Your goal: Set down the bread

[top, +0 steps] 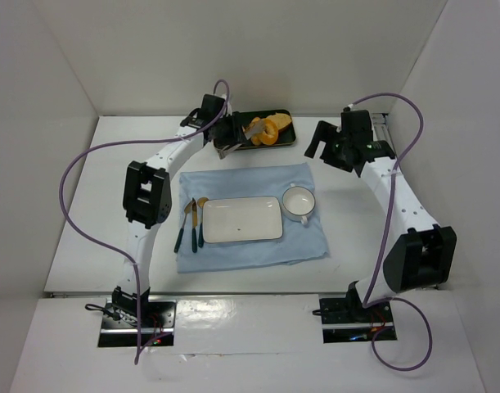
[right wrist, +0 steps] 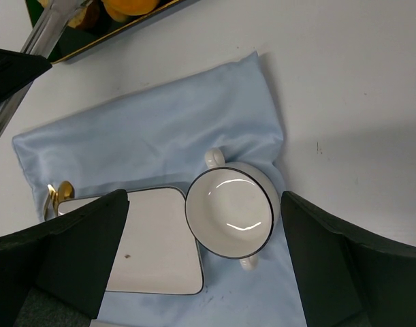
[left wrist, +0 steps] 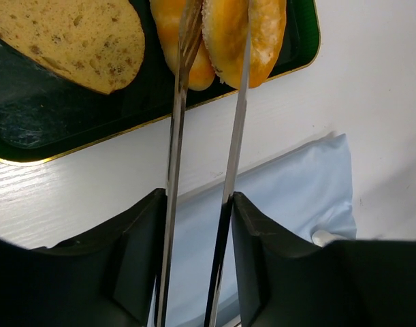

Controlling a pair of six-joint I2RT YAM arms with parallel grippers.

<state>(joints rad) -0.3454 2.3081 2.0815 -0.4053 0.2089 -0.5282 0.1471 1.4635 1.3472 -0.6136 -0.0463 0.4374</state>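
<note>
The bread (left wrist: 262, 37), a glossy orange-golden ring, stands on edge in the dark green tray (left wrist: 30, 136) at the back of the table; it also shows in the top view (top: 268, 131). My left gripper (left wrist: 197, 211) is shut on metal tongs (left wrist: 175, 157). The tong tips reach the bread: one arm crosses its front and the other lies between it and a golden roll (left wrist: 168, 30). I cannot tell whether the bread is lifted. My right gripper (right wrist: 202, 225) is open and empty, hovering behind the white cup (right wrist: 229, 212).
A yellowish bread slice (left wrist: 71, 37) lies in the tray to the left. A blue cloth (top: 258, 180) carries a white rectangular plate (top: 241, 219), the two-handled cup (top: 299, 202) and cutlery (top: 192, 223). White walls enclose the table on three sides.
</note>
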